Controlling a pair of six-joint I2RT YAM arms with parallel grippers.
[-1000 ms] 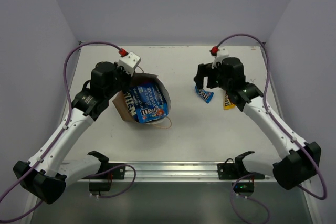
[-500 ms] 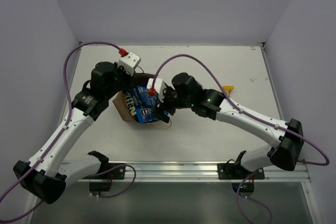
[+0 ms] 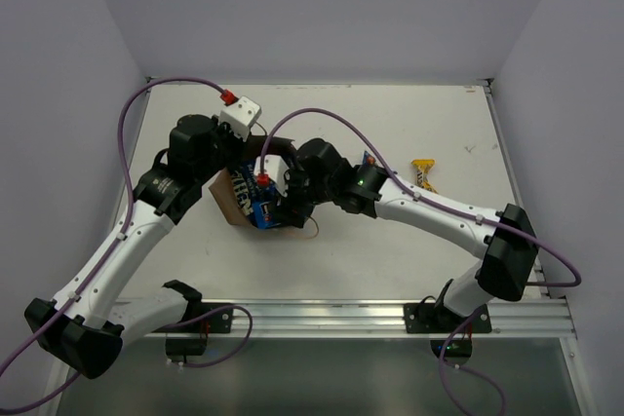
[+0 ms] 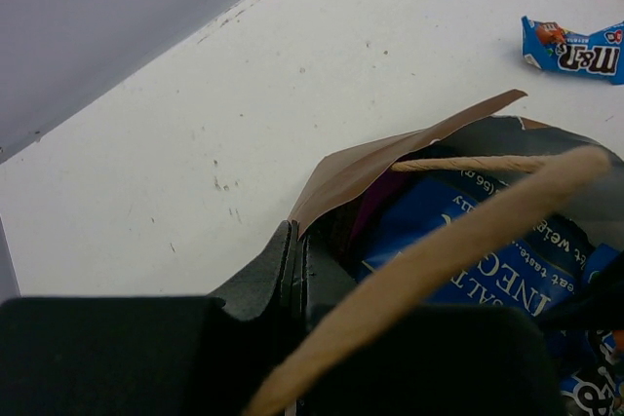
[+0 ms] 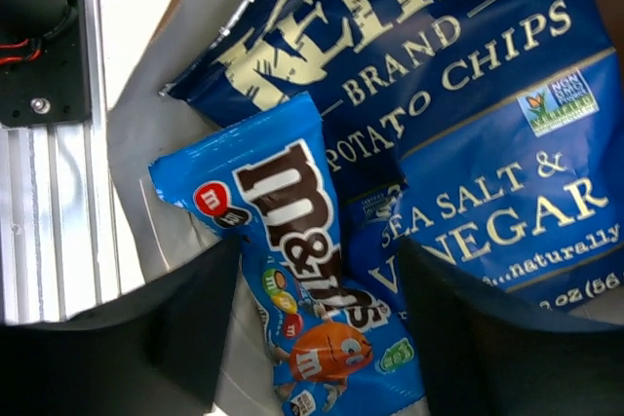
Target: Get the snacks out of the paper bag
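The brown paper bag (image 3: 226, 198) stands tilted at the left middle of the table, its mouth open. My left gripper (image 3: 234, 170) is shut on the bag's rim (image 4: 390, 158). My right gripper (image 3: 277, 196) is open and reaches into the mouth. Its fingers (image 5: 185, 328) stand on either side of a blue M&M's pack (image 5: 312, 260), not closed on it. A blue chips bag (image 5: 468, 94) lies under that pack. A purple bag (image 4: 375, 204) shows deeper inside. A blue pack (image 4: 575, 46) and a yellow pack (image 3: 424, 174) lie on the table to the right.
The bag's twisted paper handle (image 4: 468, 241) crosses in front of the left wrist camera. A second handle loop (image 3: 307, 232) sticks out below the bag. The right arm's forearm (image 3: 429, 204) stretches across the table's middle. The metal rail (image 3: 322, 317) runs along the near edge.
My right arm has swung from the right side of the table to the bag, leaving the blue pack on the table, and now reaches deeper into the mouth. The left arm has not moved.
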